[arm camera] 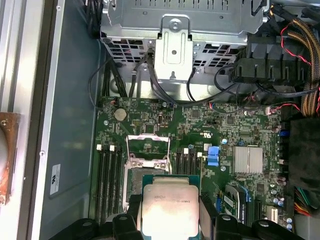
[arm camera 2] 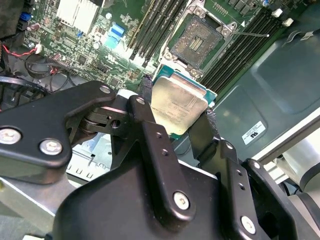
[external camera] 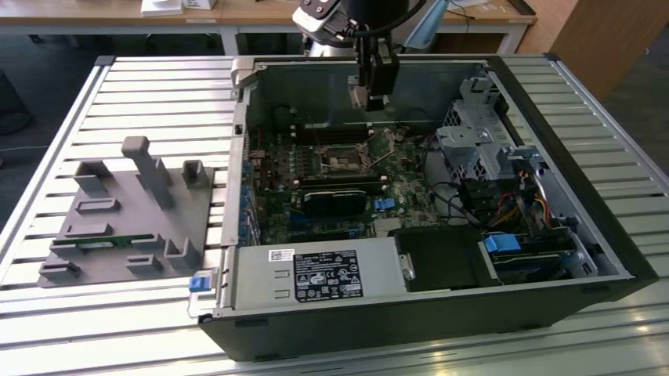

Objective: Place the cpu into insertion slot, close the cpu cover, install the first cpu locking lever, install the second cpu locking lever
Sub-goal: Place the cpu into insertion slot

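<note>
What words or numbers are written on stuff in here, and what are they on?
None can be read for sure.
Big label on the power supply: many lines and marks, too small.
Sticker on the case wall: too blurred.
Top of the cpu, held in the gripper: faint lines, unreadable.
Green circuit board: tiny white markings, too small.

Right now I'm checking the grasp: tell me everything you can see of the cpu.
The cpu is a flat square chip: dull silver-grey metal top with faint print, thin green rim around it. The end effector's black fingers clamp two opposite edges. Nothing else touches it; it hangs apart from the open slot, not seated.
</note>
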You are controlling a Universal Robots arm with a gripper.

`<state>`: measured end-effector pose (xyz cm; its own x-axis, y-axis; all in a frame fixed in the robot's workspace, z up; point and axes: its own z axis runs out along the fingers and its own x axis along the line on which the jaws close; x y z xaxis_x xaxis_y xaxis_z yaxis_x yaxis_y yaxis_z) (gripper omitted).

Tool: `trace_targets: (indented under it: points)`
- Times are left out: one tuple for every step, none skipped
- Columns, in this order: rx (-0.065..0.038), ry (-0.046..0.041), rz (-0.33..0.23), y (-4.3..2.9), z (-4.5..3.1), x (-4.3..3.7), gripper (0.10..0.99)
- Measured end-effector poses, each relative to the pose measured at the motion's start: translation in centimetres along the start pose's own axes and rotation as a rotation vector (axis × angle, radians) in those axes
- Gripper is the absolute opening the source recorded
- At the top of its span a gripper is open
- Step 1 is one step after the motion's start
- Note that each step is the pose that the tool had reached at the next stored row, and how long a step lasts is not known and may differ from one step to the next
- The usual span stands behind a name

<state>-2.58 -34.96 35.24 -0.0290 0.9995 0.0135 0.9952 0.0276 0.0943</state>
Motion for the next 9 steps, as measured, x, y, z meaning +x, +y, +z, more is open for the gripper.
trace_targets:
  points:
    - [0.000, -0.0001, 0.000, 0.00, 0.03, 0.00, 0.541]
    - [0.000, 0.0000, 0.000, -0.01, 0.07, 0.00, 0.541]
    - [0.000, -0.0001, 0.000, -0.01, 0.10, 0.00, 0.541]
    - [0.000, -0.0001, 0.000, -0.01, 0.14, 0.00, 0.541]
    - [0.000, 0.0000, 0.000, -0.02, 0.18, 0.00, 0.541]
    - [0.000, -0.0001, 0.000, -0.02, 0.21, 0.00, 0.541]
    - [0.000, -0.0001, 0.000, -0.02, 0.25, 0.00, 0.541]
    - [0.000, -0.0001, 0.000, -0.03, 0.29, 0.00, 0.541]
    - [0.000, -0.0001, 0.000, -0.03, 0.32, -0.01, 0.541]
